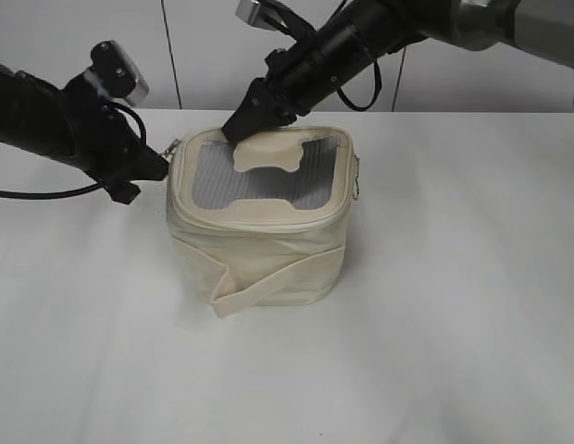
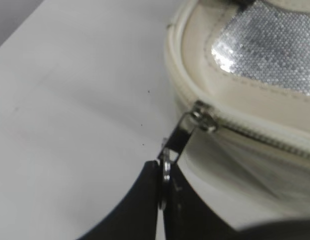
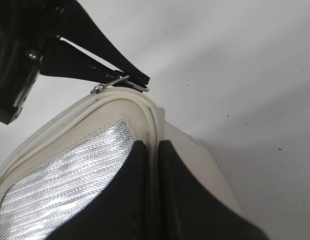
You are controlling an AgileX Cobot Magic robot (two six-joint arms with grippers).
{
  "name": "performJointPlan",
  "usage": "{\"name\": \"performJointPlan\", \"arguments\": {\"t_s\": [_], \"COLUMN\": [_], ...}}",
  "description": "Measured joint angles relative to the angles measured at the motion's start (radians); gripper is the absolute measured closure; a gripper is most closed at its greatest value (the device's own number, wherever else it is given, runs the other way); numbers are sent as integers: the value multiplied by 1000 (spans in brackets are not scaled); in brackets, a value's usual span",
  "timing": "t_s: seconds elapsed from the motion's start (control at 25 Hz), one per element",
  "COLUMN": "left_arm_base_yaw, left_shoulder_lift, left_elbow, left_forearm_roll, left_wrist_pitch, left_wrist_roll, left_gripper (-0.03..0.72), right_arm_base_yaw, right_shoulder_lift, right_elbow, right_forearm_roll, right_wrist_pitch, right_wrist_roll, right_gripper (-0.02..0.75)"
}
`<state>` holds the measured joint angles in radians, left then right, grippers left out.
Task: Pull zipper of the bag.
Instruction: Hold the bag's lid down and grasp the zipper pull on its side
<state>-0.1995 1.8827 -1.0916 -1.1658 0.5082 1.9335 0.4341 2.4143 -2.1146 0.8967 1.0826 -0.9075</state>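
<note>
Where the zipper (image 2: 255,131) rounds the bag's (image 1: 259,250) corner, your left gripper (image 2: 163,172) has its jaws pressed together on the ring pull (image 2: 165,170), slider (image 2: 204,118) just beyond their tips. The track runs onward, away from them. Right gripper (image 3: 151,150): jaws pinching the bag's rim, steadying it on the worktop (image 1: 454,305).

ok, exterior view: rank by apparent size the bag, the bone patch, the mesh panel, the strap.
1. bag
2. mesh panel
3. strap, long but thin, so close to the mesh
4. bone patch
</note>
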Motion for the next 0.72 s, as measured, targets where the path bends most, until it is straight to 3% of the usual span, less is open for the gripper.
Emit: {"name": "performJointPlan", "arguments": {"t_s": [0.24, 0.48, 0.72], "left_arm_base_yaw": [0, -9, -62], "left_shoulder_lift": [-111, -271, -413], "left_elbow": [42, 174, 313], "left_forearm_roll": [200, 215, 215], "left_wrist_pitch": [0, 10, 14], "left_wrist_roll": [-277, -364, -427], "left_gripper": [678, 679, 679], "right_arm_base_yaw": [0, -3, -3], "right_shoulder_lift": [0, 0, 0], "right_elbow": [-3, -5, -5], "right_forearm_roll": [-22, -22, -19], "right_wrist_pitch": [-10, -8, 0], "right_wrist_roll": [82, 129, 170], "right_gripper": [696, 696, 696]}}
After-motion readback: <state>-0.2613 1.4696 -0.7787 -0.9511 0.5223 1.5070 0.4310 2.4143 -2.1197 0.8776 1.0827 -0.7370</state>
